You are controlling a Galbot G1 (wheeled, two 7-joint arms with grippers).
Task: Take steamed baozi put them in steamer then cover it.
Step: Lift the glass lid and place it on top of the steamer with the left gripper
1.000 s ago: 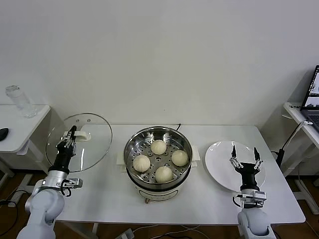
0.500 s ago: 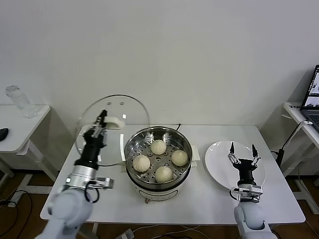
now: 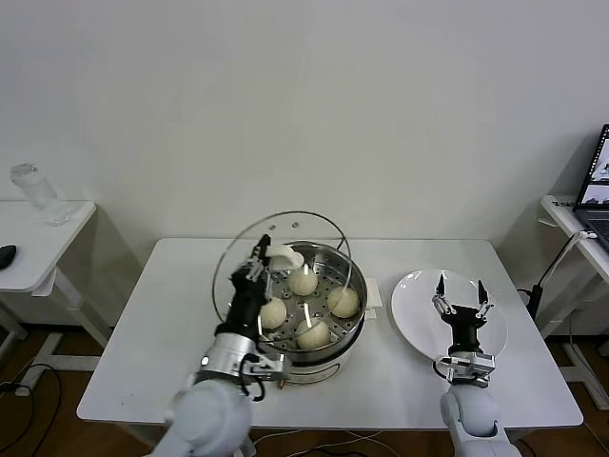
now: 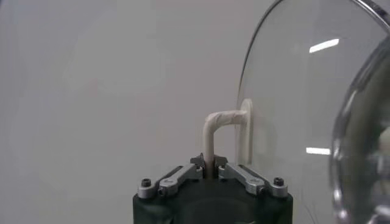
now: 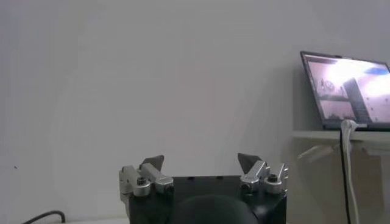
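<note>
Steamer (image 3: 303, 354) stands near the middle of the white table (image 3: 152, 362), slightly toward the front edge, on its white base. Four steamed baozi (image 3: 304, 281) sit on the perforated tray inside, spaced apart in a rough diamond: one toward the rear, one toward the front, one to either side.

Left gripper (image 3: 258, 258) is clenched on the cream-white handle of the cover (image 3: 243, 271). In the left wrist view the fingertips (image 4: 208, 162) meet around the handle's thin bar, and the glass disc (image 4: 292, 103) is seen at a slant beside it. From the head view the cover is held roughly level, above the steamer's left rim; its metal rim arcs over the pot's rear and left side. The baozi are seen partly through the glass. The cover is off the pot; whether its edge touches the steamer rim cannot be told.

Right gripper (image 3: 461, 293) is released, fingers spread wide and pointing level toward the wall, holding nothing. It hovers over the white plate (image 3: 414, 314), which lies on the table to the right of the steamer, near the right edge. The right wrist view shows both of its fingertips (image 5: 154, 163) well apart against the wall, with an open laptop (image 5: 347, 91) on a side table beyond.

A second small table (image 3: 38, 248) with a clear bottle (image 3: 36, 193) stands off the left edge.
</note>
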